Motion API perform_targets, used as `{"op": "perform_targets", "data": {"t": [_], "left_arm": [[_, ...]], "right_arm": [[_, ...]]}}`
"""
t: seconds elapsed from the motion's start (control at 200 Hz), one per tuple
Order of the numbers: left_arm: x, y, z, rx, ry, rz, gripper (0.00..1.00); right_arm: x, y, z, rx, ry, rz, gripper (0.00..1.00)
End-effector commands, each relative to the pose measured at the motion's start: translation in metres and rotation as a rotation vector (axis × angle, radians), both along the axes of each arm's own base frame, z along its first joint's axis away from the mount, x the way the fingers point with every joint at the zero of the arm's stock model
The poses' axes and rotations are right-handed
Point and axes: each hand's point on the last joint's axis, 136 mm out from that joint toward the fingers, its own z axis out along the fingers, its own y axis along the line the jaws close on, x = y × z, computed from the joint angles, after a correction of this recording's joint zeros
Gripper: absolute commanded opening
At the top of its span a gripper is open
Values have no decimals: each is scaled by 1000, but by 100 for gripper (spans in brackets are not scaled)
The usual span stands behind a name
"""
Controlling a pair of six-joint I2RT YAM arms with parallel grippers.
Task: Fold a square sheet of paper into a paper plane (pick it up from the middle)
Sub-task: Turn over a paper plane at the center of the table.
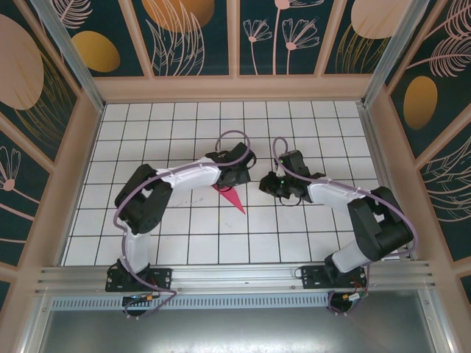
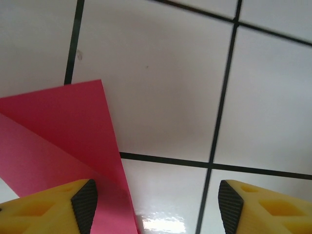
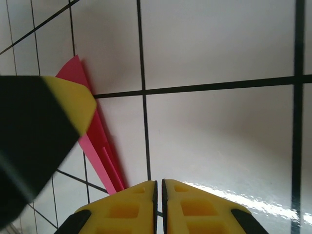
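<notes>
the left pincer is standing released, its two yellow fingers with black pads spread wide apart and gripping nothing. the paper plane is lying flat on the white gridded table directly beneath this pincer, off to one side of the gap. its magenta-pink layers are passing under one finger while the other finger is hanging over bare tile. whether that pad is touching the paper cannot be told. a diagonal fold line is showing across the paper just ahead of that finger, dividing a darker pink flap from a paler band. seen from above, the plane's wide end is tucked under the left pincer and its narrow point is reaching out from it toward the near edge of the table, slanting toward the right arm's side. the right pincer is hovering just beside the left one, with the plane lying between the two and much nearer the left. the right pincer is clenched almost fully, only a thin slit showing between its yellow fingertips, and nothing is caught in it. from its wrist camera the plane is lying ahead and off to the side of the fingertips, apart from them, with one blurred finger of the left pincer looming over the plane's wide end.
</notes>
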Motion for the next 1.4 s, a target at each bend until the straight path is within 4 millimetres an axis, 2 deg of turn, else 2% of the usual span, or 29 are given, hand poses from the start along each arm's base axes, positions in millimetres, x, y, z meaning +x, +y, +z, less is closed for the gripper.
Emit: {"op": "perform_targets", "data": {"t": [0.0, 0.175, 0.5, 0.69, 0.876, 1.046, 1.156, 1.211, 1.291, 1.306, 1.336, 1.396], "left_arm": [[-11, 29, -7, 168, 53, 51, 67], [-10, 38, 2, 189, 25, 75, 66], [-16, 36, -11, 198, 75, 63, 62], [-18, 38, -1, 168, 54, 68, 55], [-26, 45, 10, 113, 13, 83, 46], [-32, 52, 20, 52, -36, 108, 39], [-34, 52, 29, 1, -71, 109, 29], [-36, 54, 30, -15, -76, 109, 24], [-41, 58, 21, -11, -59, 112, 17], [-41, 58, 28, -29, -72, 114, 14], [-43, 58, 29, -35, -71, 114, 12], [-46, 60, 26, -38, -66, 114, 11]], "right_arm": [[3, -7, 5, -8, -29, -50, 13], [3, -8, 2, -7, -21, -57, 13], [2, -4, 0, 11, -8, -45, 14], [-3, 11, 0, 71, 5, 30, 14], [-7, 30, 1, 109, 11, 115, 16], [-8, 48, 1, 116, 0, 189, 23], [-13, 64, -1, 107, -2, 255, 24], [-14, 67, -4, 100, 1, 265, 24], [-15, 73, -4, 110, 1, 293, 25], [-16, 74, -4, 111, 2, 299, 25], [-16, 77, -3, 116, -5, 310, 26], [-18, 81, -2, 116, -13, 331, 27]]}}
